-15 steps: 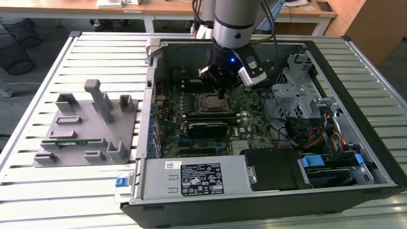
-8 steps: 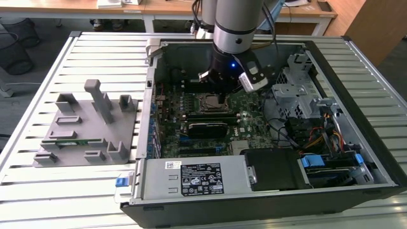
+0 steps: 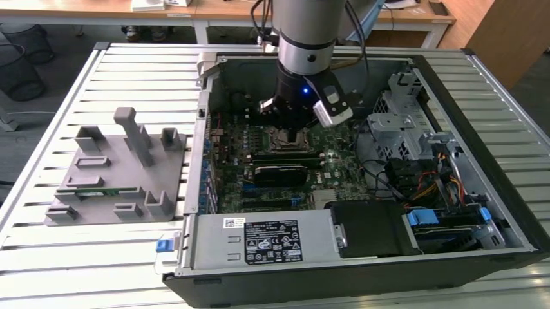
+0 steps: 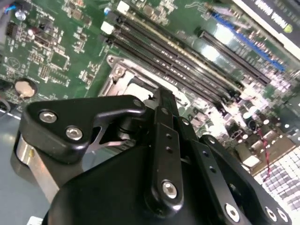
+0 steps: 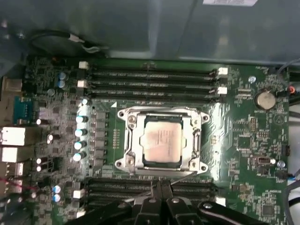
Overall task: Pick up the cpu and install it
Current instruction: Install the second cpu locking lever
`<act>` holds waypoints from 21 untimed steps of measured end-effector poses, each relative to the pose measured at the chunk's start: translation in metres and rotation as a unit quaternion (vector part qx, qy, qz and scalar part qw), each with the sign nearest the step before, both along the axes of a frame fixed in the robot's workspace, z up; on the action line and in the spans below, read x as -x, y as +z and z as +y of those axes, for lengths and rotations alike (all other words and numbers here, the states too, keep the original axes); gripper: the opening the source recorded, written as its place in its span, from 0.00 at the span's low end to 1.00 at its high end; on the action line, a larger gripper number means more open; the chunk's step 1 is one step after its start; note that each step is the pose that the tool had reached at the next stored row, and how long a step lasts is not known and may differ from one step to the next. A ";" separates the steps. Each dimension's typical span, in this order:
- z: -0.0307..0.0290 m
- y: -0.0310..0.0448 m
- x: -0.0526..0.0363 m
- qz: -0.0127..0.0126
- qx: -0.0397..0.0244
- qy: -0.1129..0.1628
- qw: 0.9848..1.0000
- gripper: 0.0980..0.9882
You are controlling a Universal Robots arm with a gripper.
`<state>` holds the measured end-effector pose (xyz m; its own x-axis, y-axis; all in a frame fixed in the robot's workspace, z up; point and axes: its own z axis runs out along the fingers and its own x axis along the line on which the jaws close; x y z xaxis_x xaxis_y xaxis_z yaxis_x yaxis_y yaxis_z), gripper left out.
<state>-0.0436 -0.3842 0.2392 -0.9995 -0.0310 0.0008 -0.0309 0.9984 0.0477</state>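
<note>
Cpu (image 5: 162, 141) sits flat inside the socket (image 5: 162, 142) on the motherboard (image 5: 243, 136), silvery top up, metal frame all around it, as the first wrist view shows. Gripper (image 5: 161, 187) hangs just beside that socket, over the memory slots (image 5: 150, 188), and its fingers (image 5: 162, 197) are pressed together with nothing between them. In the second wrist view the gripper (image 4: 161, 101) points its tip at the socket's (image 4: 129, 84) edge, black linkage in front. From the exterior view, the arm (image 3: 307, 38) reaches down into the open computer case (image 3: 481, 84), gripper (image 3: 292, 132) low over the board's middle. On the exterior view's left, a grey fixture (image 3: 112, 174) rests on the slatted table (image 3: 51, 257), close beside the case.
</note>
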 end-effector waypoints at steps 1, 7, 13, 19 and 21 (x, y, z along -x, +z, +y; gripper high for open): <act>-0.0018 -0.0001 0.0002 0.000 0.000 0.000 1.000 0.01; -0.0052 -0.0006 0.0123 0.000 0.000 0.000 1.000 0.01; -0.0053 -0.0069 0.0172 0.004 0.000 0.000 1.000 0.01; -0.0054 -0.0162 0.0173 0.013 0.000 0.000 1.000 0.01; -0.0056 -0.0191 0.0172 0.014 0.000 0.000 1.000 0.01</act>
